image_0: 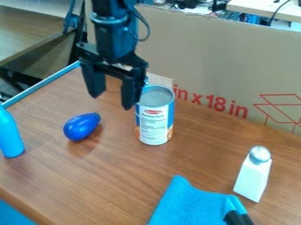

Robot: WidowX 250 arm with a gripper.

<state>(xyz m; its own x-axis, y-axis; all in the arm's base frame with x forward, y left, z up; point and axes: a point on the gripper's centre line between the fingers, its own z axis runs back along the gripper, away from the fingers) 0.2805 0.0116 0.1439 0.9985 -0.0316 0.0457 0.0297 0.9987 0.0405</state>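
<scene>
The black gripper [110,101] hangs from the top, left of centre, with its two fingers apart and nothing between them. Its right finger is beside the upper left side of a can [155,121] with a white and blue label; whether they touch I cannot tell. The can stands upright on the wooden table [111,176]. Lower left of the gripper lies a dark blue, egg-shaped object [82,126] with a narrow end. A white shaker [253,175] with a metal top stands at the right.
A bright blue cloth [191,204] lies at the front, with a black-tipped item [237,218] at its right edge. A light blue bottle-like object [9,134] stands at the left edge. A cardboard panel [217,61] rises along the table's back.
</scene>
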